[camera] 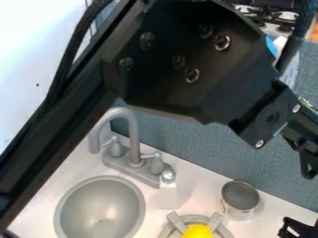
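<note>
Pale counter (pixel 200 179) under a black arm (pixel 186 60), gripper (pixel 299 228) at the near right edge, cannot tell whether jaws are open, grey can (pixel 240 195) to its left, grey sink (pixel 99 209) near left, blue-grey textured surface (pixel 186 144) behind, stove (pixel 273 17) far right

On my feed I log the arm (pixel 180 100) as black, sink (pixel 99 178) and faucet (pixel 135 149) plain grey, counter (pixel 200 187) white, wall (pixel 192 142) blue-grey with a fine mottled pattern. I note a white bottle (pixel 168 196), grey-topped; a grey can (pixel 241 195), pale-labelled; a bright yellow object (pixel 197 231).
</note>
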### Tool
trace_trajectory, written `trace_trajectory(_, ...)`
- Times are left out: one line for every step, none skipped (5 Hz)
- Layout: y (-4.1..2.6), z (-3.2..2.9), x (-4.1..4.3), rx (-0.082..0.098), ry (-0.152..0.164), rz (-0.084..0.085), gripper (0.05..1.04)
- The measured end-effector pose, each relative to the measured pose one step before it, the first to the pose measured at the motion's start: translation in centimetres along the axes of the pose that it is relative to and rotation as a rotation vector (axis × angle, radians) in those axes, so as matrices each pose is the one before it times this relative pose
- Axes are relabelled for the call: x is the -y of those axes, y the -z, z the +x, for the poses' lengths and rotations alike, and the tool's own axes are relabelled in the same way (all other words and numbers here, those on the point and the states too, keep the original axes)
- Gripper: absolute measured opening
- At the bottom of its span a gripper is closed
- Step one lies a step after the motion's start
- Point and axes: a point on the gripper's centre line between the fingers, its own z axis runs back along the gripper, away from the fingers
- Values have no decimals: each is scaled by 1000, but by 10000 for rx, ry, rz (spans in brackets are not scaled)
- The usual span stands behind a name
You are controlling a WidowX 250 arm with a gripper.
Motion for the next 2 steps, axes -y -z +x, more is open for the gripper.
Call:
trace_trajectory(-2,145,235,92,45,-148,170)
trace_trajectory(142,-224,351,178,34,-368,87)
